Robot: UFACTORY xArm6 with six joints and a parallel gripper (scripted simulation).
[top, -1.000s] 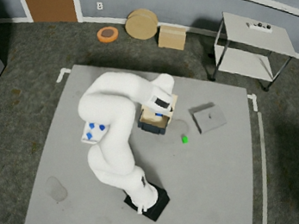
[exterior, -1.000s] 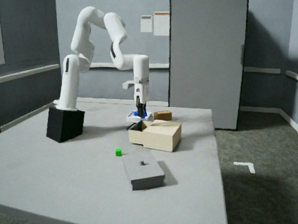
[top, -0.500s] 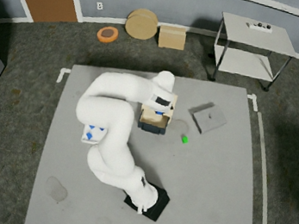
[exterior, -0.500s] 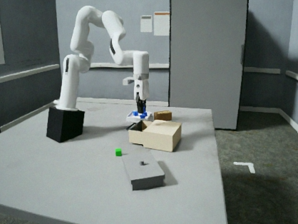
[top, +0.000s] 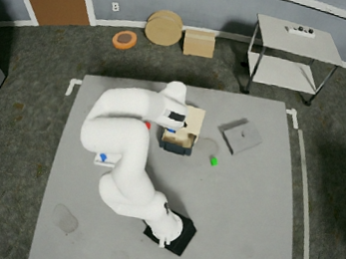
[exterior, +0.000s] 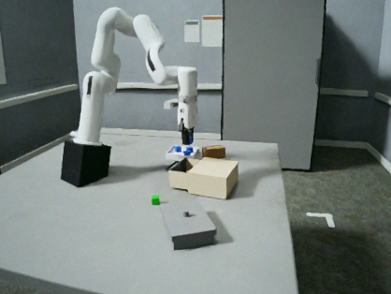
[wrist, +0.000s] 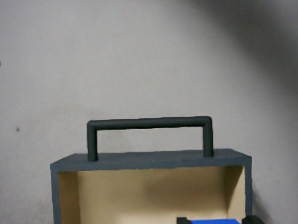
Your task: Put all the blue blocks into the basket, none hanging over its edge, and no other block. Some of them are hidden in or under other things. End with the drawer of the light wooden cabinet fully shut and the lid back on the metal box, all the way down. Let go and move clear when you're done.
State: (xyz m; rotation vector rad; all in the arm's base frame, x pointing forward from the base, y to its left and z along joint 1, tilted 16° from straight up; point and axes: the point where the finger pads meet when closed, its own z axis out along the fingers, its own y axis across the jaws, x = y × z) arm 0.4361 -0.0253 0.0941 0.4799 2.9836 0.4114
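Note:
My gripper [top: 171, 130] [exterior: 188, 139] [wrist: 215, 221] is shut on a blue block [wrist: 216, 221], held above the light wooden cabinet's open drawer. The cabinet [top: 194, 118] [exterior: 216, 175] has its drawer [top: 176, 148] [wrist: 150, 159] pulled out, with the dark handle toward the arm's base. The part of the drawer floor in the wrist view is bare; the rest is cut off. The white basket [top: 104, 164] [exterior: 175, 157] holds several blue blocks [exterior: 187, 153] [top: 103, 157] and is partly hidden by the arm in the top view. The metal box [exterior: 194, 241] has its grey lid [top: 250, 139] [exterior: 187, 225] on top.
A green block [top: 213, 161] [exterior: 155, 199] lies between the drawer and the metal box. A brown box [exterior: 213, 153] stands beyond the cabinet in the exterior view. A small red thing [top: 147, 126] shows beside the arm. The arm spans the space above the basket in the top view.

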